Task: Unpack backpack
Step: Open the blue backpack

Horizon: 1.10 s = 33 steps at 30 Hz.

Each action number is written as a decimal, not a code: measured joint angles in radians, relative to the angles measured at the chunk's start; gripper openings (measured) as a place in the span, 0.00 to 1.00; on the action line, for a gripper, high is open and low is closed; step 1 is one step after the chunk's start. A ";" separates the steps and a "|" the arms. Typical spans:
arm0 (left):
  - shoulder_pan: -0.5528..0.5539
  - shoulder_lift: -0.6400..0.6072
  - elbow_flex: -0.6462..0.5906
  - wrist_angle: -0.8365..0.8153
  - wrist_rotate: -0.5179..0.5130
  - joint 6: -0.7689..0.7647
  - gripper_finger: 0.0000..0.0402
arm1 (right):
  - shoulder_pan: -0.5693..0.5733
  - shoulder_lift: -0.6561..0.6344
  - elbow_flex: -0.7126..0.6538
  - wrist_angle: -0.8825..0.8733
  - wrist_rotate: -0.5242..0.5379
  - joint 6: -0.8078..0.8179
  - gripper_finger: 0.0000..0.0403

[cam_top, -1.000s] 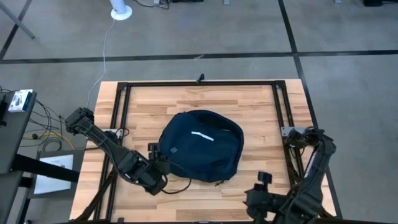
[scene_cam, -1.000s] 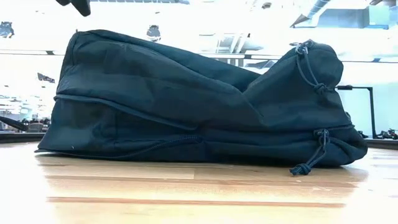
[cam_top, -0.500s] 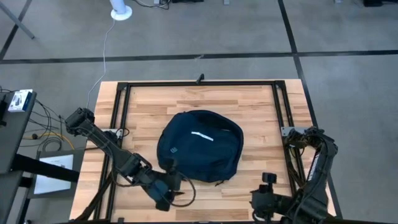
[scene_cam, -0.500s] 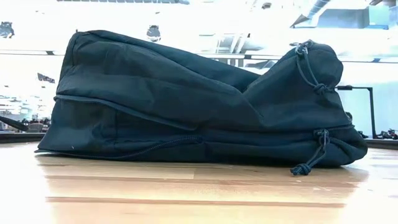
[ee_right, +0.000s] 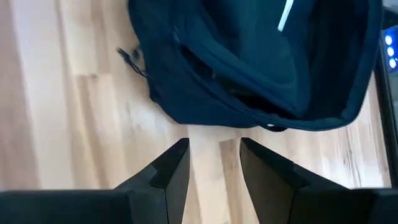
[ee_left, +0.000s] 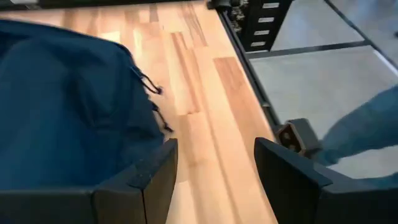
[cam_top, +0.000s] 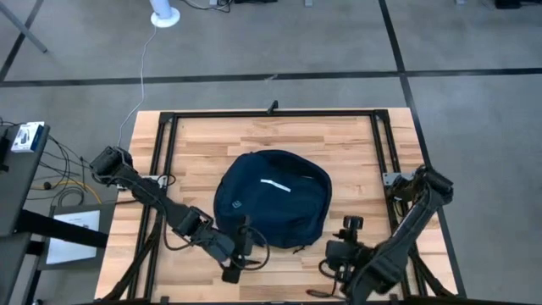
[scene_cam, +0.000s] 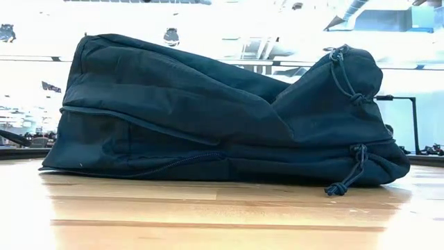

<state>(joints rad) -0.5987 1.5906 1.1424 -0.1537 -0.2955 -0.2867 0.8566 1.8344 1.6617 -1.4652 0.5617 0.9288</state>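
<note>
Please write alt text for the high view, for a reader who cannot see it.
A dark navy backpack lies partly open in the middle of a wooden table. The left gripper is at its near edge, and the right gripper is over bare wood beside it, jaws open.

Even overhead light — low view backlit and glaring, wrist views blurred.

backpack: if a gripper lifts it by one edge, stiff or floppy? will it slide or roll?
Probably floppy: the backpack sags in soft folds, so a lifted edge would likely drape. It lies low and flat on the table, so rolling looks unlikely; pushed, it may bunch up. Loose cords could snag.
</note>
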 joint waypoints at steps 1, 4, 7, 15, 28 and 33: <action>0.001 0.000 0.000 0.016 -0.001 -0.025 0.49 | -0.004 -0.035 -0.063 0.048 0.000 -0.021 0.32; 0.005 0.000 0.000 0.078 -0.025 -0.088 0.49 | -0.010 -0.174 -0.275 0.226 -0.001 -0.055 0.31; 0.011 0.000 0.000 0.158 -0.072 -0.157 0.49 | 0.000 -0.339 -0.468 0.406 0.006 -0.070 0.30; 0.030 0.038 0.002 0.273 -0.198 -0.290 0.49 | 0.005 -0.617 -0.744 0.753 0.012 -0.290 0.30; 0.110 0.379 0.264 0.281 -0.151 -0.133 0.49 | -0.084 -0.500 -0.818 0.995 -0.065 -0.636 0.51; 0.135 0.464 0.381 0.161 -0.020 -0.138 0.49 | -0.112 -0.416 -0.818 1.019 -0.068 -0.753 0.53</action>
<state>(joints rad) -0.4642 2.0549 1.5233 0.0072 -0.3158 -0.4250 0.7442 1.4187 0.8440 -0.4460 0.4942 0.1762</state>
